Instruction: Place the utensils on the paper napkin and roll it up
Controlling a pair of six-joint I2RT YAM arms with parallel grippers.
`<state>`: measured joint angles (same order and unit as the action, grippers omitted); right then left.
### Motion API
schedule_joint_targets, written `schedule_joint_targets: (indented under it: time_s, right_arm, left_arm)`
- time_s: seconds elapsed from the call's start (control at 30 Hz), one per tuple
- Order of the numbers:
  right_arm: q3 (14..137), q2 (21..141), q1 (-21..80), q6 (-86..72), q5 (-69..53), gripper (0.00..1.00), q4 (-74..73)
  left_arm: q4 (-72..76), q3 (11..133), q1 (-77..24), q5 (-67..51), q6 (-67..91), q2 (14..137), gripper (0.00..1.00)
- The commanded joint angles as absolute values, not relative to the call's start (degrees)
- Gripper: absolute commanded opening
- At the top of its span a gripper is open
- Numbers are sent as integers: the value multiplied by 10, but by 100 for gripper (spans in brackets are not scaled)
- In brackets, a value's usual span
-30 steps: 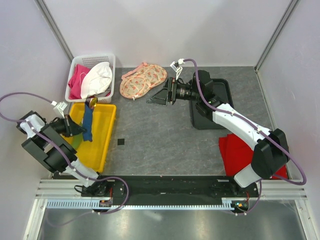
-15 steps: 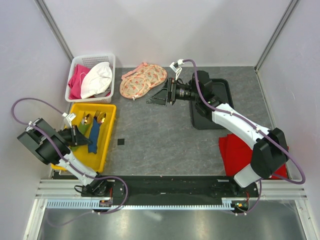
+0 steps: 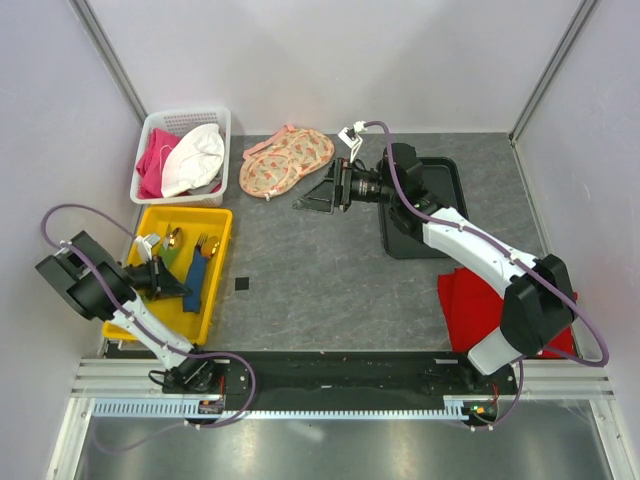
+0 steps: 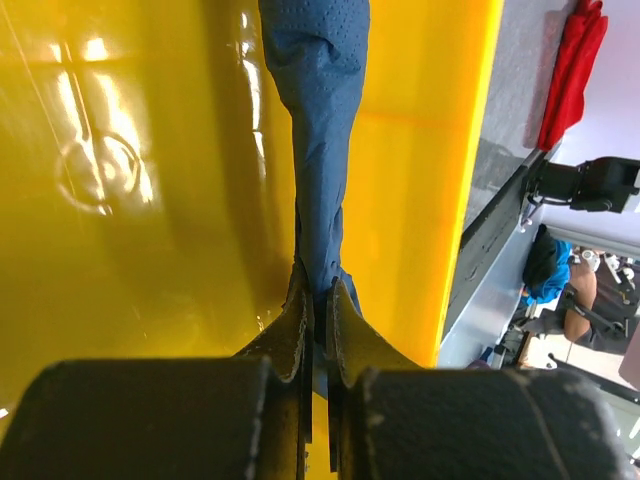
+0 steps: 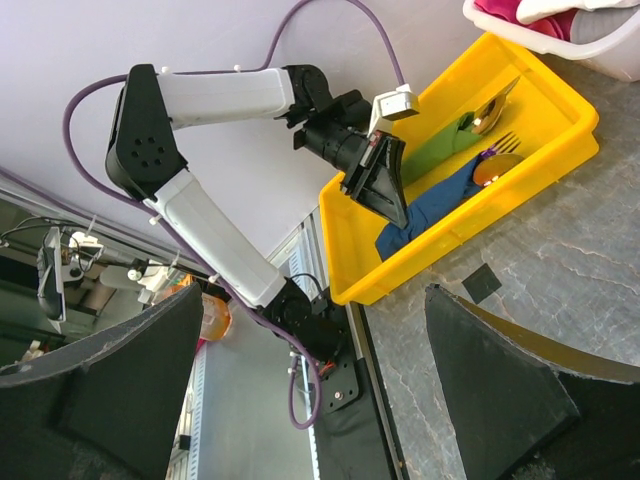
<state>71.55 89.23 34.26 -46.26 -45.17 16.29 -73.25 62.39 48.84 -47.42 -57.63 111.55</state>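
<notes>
- One napkin (image 3: pixel 197 275), bunched into a narrow navy strip, lies in the yellow bin (image 3: pixel 222 265). Its long axis runs along the bin's right wall, from near end to far end.
- Its near end is pinched in the left gripper (image 4: pixel 320 300), whose fingers are pressed almost together on the paper. The strip leads straight away from the fingertips toward the utensils (image 5: pixel 497 140).
- Those lie at the bin's far end: a gold spoon (image 3: pixel 172 238) by the left wall and a gold fork (image 3: pixel 203 243) nearer the right wall, its tines toward the far wall. In the right wrist view a third gold head shows just beside the napkin's far end. The handles are too hidden to tell their direction.
- A green piece (image 5: pixel 440 150) lies under the spoon, beside the napkin.
- The right gripper (image 3: pixel 312 195) is spread wide and holds nothing. It hangs over the table (image 3: pixel 320 270), near the floral fabric (image 3: pixel 287 160), and faces left toward the bin.
- A white basket (image 3: pixel 150 130) at the table's far-left corner, just beyond the bin, holds a pink cloth (image 3: pixel 152 165) and a white cloth (image 3: pixel 195 155).
- A black tray (image 3: pixel 445 175) sits toward the far right, mostly covered by the right arm.
- A red cloth (image 3: pixel 468 305) lies by the near right edge.
- A small black square (image 3: pixel 240 285) lies on the table just right of the bin.
</notes>
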Motion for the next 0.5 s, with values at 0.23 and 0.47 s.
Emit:
schedule_joint_targets:
  time_s: [0.23,0.47]
  right_arm:
    - [719,903,345,-461,-456,98,184]
    - [721,904,346,-461,-456,98,182]
  left_arm:
    - [-651,642,427,-472,-451,1143,2]
    - [-598,617,427,-442,-417,1123,8]
